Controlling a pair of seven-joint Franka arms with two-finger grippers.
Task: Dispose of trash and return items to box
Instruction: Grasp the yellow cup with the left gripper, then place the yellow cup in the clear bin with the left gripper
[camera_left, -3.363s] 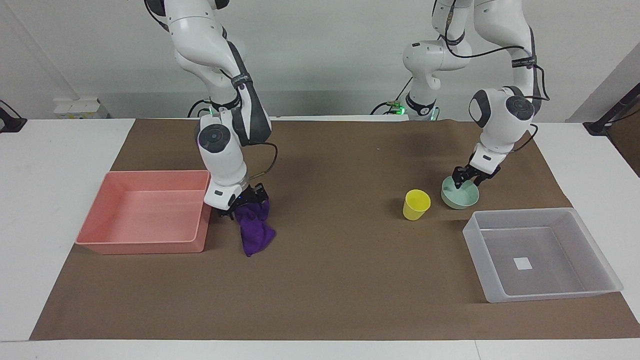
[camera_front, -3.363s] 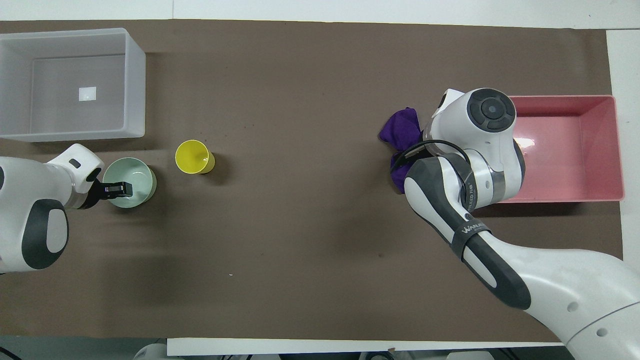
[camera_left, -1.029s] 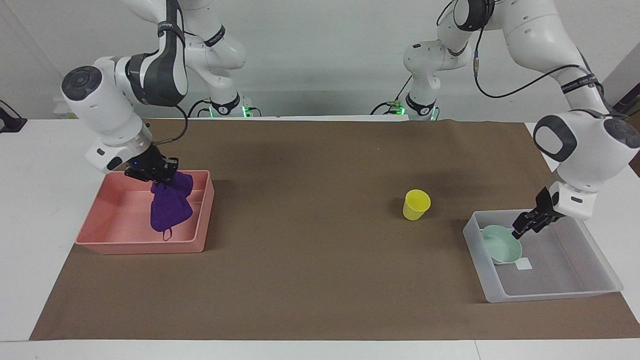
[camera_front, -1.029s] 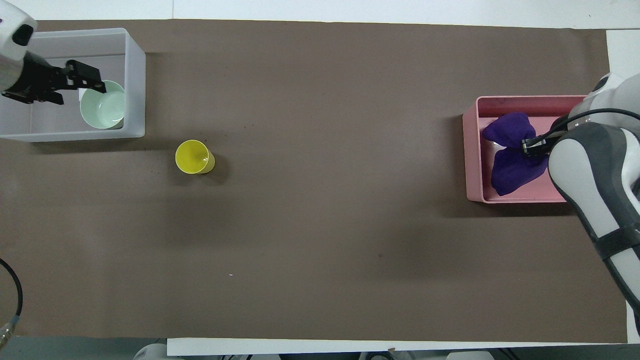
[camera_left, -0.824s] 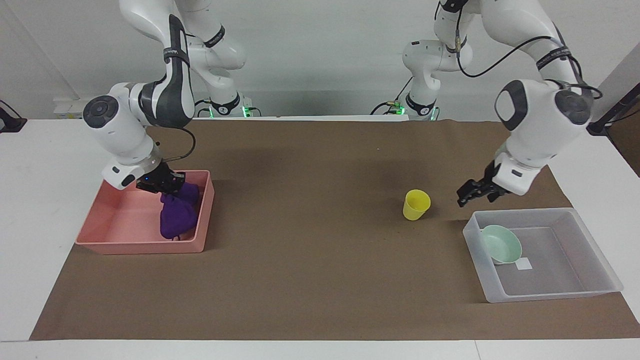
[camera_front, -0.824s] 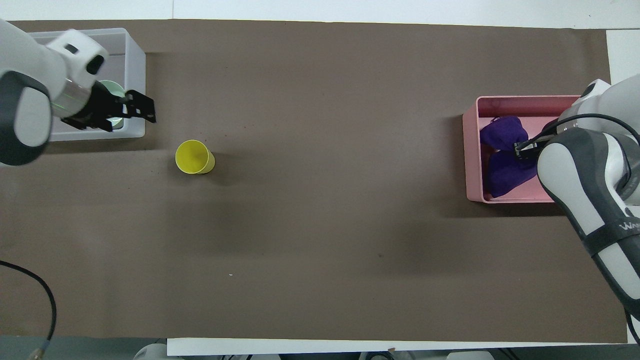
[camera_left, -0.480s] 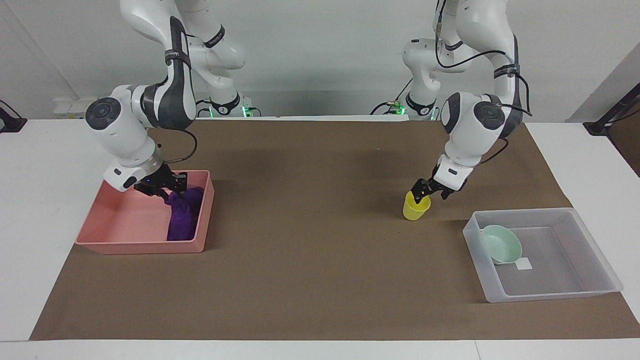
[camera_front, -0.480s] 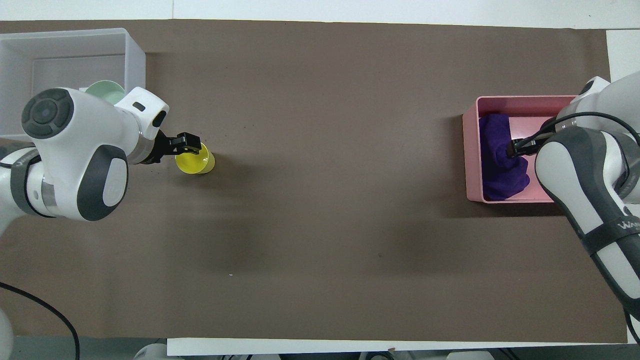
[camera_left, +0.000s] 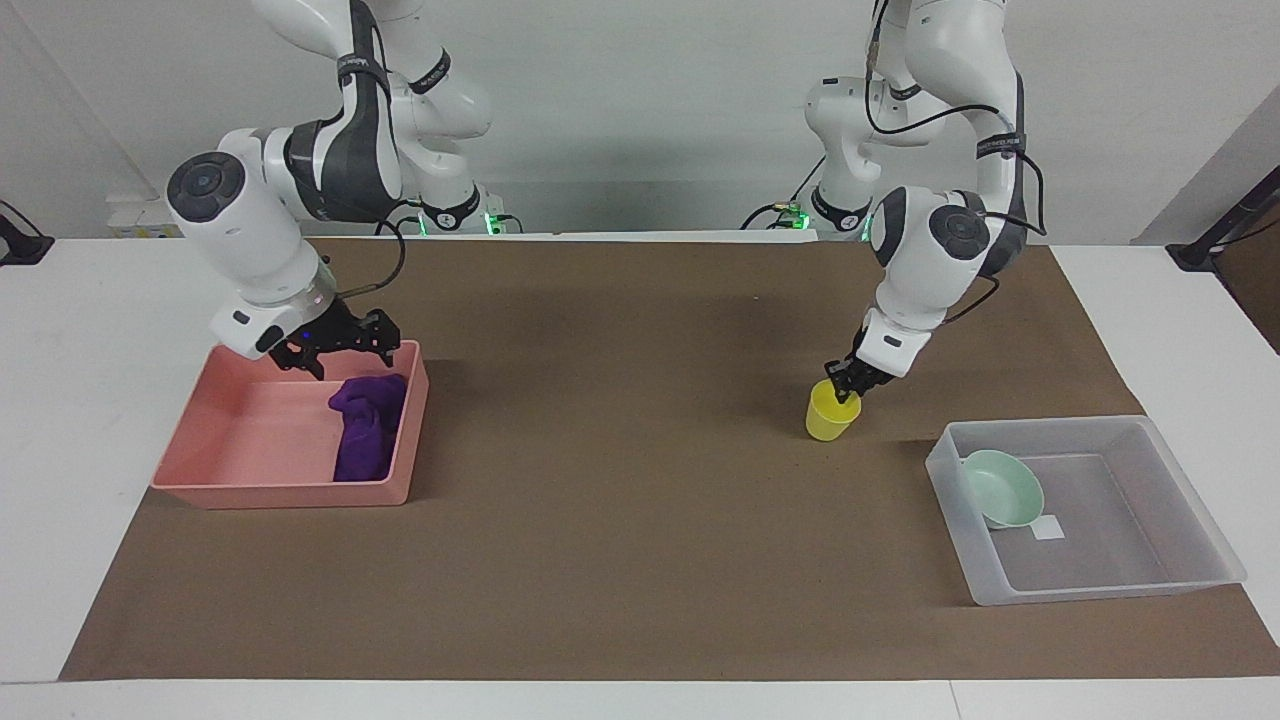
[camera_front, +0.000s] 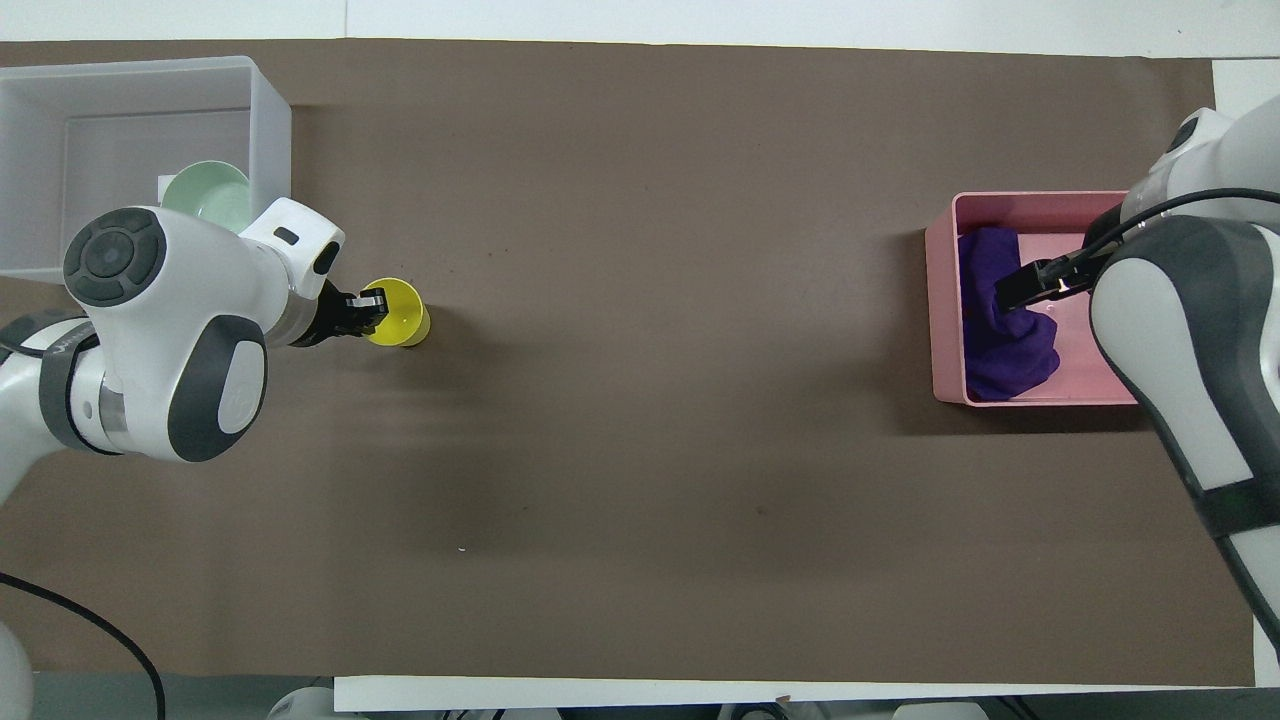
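Note:
The yellow cup (camera_left: 828, 420) stands upright on the brown mat, nearer to the robots than the translucent tray (camera_left: 1100, 592). My left gripper (camera_left: 845, 388) is closing on the cup's rim, also seen in the overhead view (camera_front: 366, 311). The mint-green bowl (camera_left: 1003, 487) lies tilted in the tray, beside the white label (camera_left: 1047, 527). The purple rag (camera_left: 362, 435) lies in the pink bin (camera_left: 280, 495), against its wall toward the table's middle. My right gripper (camera_left: 345, 352) is open and empty just above the rag.
The tray (camera_front: 270, 150) sits at the left arm's end of the table and the pink bin (camera_front: 1040, 197) at the right arm's end. The brown mat (camera_left: 620, 500) covers the table between them.
My right gripper let go of the rag, which dropped into the pink bin, and rose a little. My left gripper began closing on the yellow cup's rim.

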